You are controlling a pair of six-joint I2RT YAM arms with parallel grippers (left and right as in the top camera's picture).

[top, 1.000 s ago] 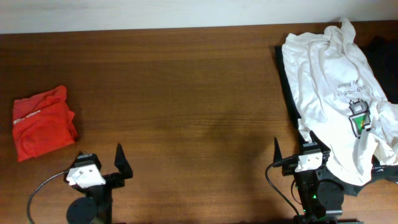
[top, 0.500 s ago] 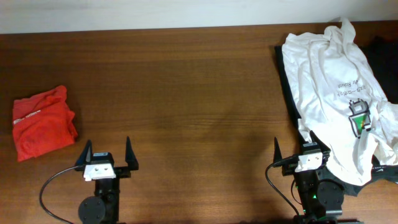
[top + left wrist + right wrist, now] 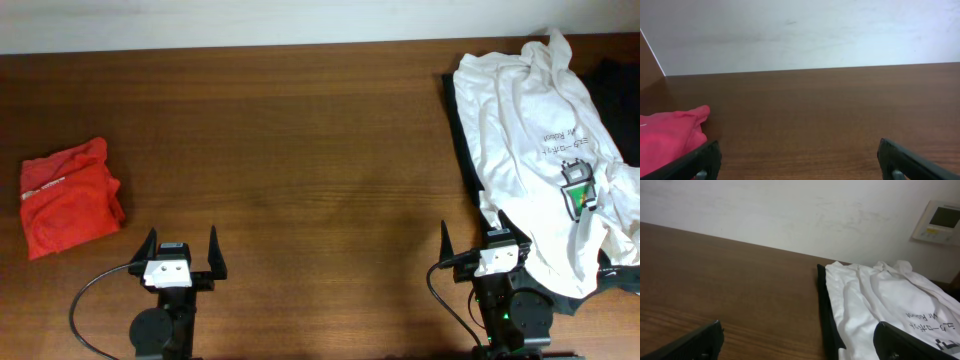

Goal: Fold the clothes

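Observation:
The clothes lie in two places. An orange-red T-shirt (image 3: 70,208) sits bunched in a compact bundle at the table's left; its edge (image 3: 665,137) shows in the left wrist view. A white tee with small print (image 3: 545,150) lies crumpled at the right on a dark garment (image 3: 462,130), and is seen again (image 3: 880,295) in the right wrist view. My left gripper (image 3: 181,240) (image 3: 800,162) stands open near the front edge, right of the orange-red bundle, holding nothing. My right gripper (image 3: 474,238) (image 3: 800,345) is open too, its right finger at the white tee's near edge.
The brown wooden table (image 3: 320,150) runs back to a pale wall. A wall panel (image 3: 940,220) hangs behind the right side. More dark cloth (image 3: 615,85) lies at the far right edge. A black cable (image 3: 85,300) loops beside the left arm's base.
My left gripper has swung from a skewed heading to facing straight ahead and shifted a little right. The right arm and the clothes have stayed still.

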